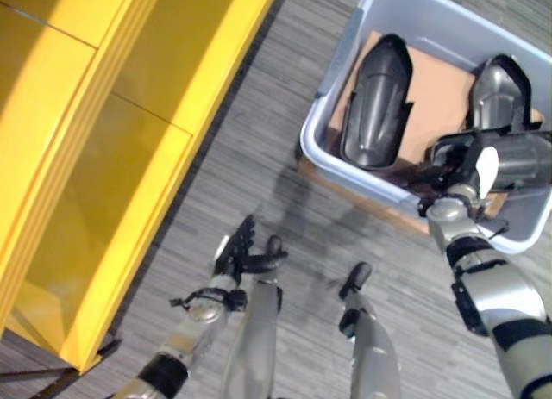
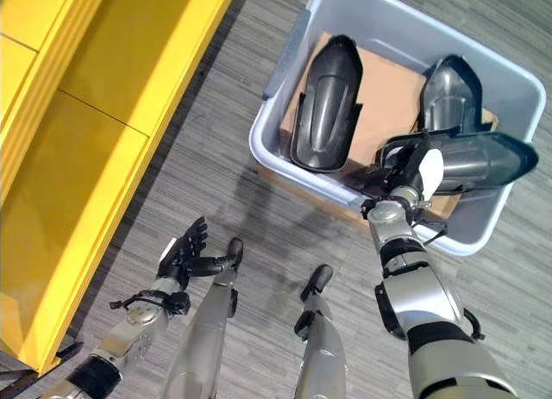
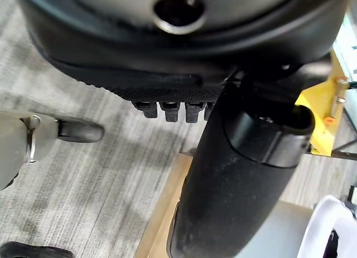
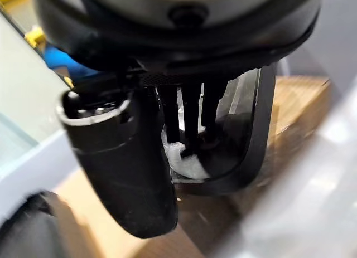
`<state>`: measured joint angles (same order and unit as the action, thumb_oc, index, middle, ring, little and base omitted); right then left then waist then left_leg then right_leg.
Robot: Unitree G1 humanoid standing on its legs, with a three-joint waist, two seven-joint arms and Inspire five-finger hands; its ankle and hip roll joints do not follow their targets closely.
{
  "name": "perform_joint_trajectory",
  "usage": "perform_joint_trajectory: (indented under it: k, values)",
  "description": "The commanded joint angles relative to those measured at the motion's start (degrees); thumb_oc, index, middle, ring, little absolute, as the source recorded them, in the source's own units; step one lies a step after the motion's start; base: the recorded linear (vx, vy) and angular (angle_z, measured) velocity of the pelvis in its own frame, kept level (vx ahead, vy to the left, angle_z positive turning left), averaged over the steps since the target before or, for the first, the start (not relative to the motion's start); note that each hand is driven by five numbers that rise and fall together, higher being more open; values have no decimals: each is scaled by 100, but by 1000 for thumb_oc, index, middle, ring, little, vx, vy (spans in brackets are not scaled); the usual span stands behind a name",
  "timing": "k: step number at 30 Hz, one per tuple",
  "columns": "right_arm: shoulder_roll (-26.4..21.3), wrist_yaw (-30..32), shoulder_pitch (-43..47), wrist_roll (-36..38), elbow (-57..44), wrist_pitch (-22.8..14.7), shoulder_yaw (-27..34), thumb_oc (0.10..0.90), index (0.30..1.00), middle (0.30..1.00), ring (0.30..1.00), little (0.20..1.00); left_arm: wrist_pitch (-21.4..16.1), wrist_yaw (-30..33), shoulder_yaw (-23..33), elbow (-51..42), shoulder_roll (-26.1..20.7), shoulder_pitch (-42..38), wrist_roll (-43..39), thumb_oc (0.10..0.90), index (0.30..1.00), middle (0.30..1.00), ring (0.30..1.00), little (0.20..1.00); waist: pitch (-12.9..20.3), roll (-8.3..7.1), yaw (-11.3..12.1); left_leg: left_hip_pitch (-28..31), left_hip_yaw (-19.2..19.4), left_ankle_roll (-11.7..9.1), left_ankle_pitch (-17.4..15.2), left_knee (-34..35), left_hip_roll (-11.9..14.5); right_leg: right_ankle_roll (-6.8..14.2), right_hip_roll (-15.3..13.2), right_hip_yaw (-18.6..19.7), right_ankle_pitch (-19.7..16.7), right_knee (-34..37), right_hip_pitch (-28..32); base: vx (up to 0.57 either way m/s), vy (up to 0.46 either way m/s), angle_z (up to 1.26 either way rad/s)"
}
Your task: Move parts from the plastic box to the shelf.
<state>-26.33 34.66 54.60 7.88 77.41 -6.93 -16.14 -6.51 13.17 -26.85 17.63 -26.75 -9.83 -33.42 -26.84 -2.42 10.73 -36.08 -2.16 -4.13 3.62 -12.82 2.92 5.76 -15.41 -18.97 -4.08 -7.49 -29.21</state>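
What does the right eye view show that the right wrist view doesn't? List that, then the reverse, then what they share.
Right eye view adds: the yellow shelf, the left robot hand open above the floor, the whole box, and two more dark parts lying in it.
Right wrist view adds: the fingers reaching inside a dark part's hollow, thumb outside it.
Shared: the right robot hand closing on a dark part, the cardboard, and the box wall.
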Motion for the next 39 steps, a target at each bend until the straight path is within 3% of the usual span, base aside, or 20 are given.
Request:
perform_joint_trajectory:
  k: [1, 14, 22, 28, 31, 39]
  values:
    - [497, -675, -920, 117, 659, 1063, 130, 400, 300, 300, 300, 300, -406, -10, 58, -533, 82, -224, 25, 900, 1000, 1000, 1000, 1000, -295, 383, 37, 249, 22, 16, 17, 62, 87, 430, -231, 1, -509, 45, 411, 31, 32, -3]
    - [449, -584, -1300, -197, 435, 959, 105, 400, 300, 300, 300, 300, -505, -28, 26, -434, 171, -245, 6, 900, 1000, 1000, 1000, 1000, -251, 392, -115, 516, 104, 36, 11, 165, 57, 445, -252, 117, -530, 79, 501, 20, 10, -4]
    - [226, -331, -1448, -205, -214, 665, 108, 400, 300, 300, 300, 300, -569, 7, 168, -376, 131, -114, 16, 900, 1000, 1000, 1000, 1000, -92, 329, -277, 765, 176, 42, 45, 308, 82, 450, -222, 210, -561, 158, 613, 22, -4, -3]
    - [-107, 58, -1749, -790, -1897, 577, 91, 400, 300, 300, 300, 300, -584, 40, 379, -312, 156, 45, 45, 900, 1000, 1000, 1000, 1000, 72, 220, -486, 1013, 248, 49, 88, 463, 104, 461, -196, 310, -633, 232, 716, 26, -6, -10]
    - [-340, 215, -2391, -1403, -3569, 657, 428, 400, 300, 300, 300, 300, -571, 45, 524, -188, 216, 113, 110, 900, 1000, 1000, 1000, 1000, 197, 148, -632, 1172, 278, 38, 103, 547, 147, 459, -185, 316, -634, 265, 818, 29, -32, -5]
    - [-462, 195, -3108, -1975, -4917, 649, 1023, 400, 300, 300, 300, 300, -518, -99, 658, -121, 235, 263, 266, 900, 1000, 1000, 1000, 1000, 413, 87, -749, 1471, 325, 35, 104, 687, 148, 477, -174, 315, -642, 341, 1065, 18, -18, -6]
